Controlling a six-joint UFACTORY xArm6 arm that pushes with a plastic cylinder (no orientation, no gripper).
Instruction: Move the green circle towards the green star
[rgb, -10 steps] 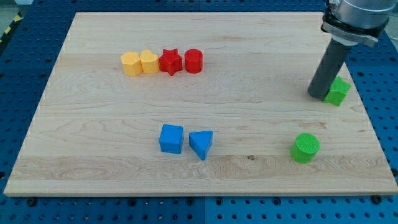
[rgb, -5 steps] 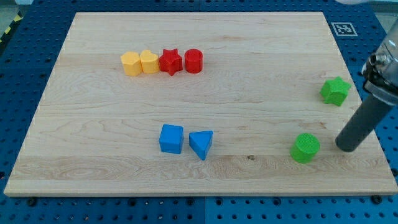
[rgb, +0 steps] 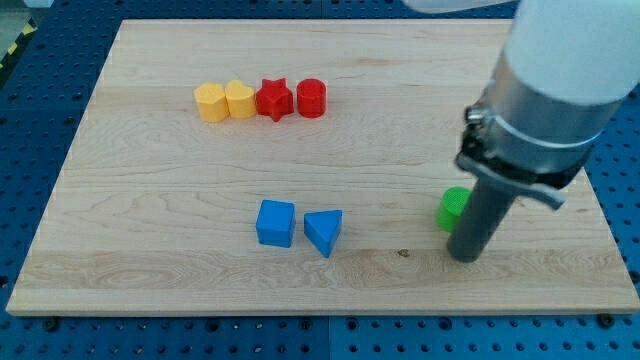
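**Tip set below the green circle, star out of sight**

Just up and to the view's left of my tip (rgb: 466, 257) sat the green circle (rgb: 452, 207), touching or nearly touching the rod, which hid its right side. No claw existed to spread or pinch; the arm ended in a bare rod. The green star could not be seen, the arm likely covering it. I judged the approach step in hand; next, a push toward the view's upper right seemed called for.
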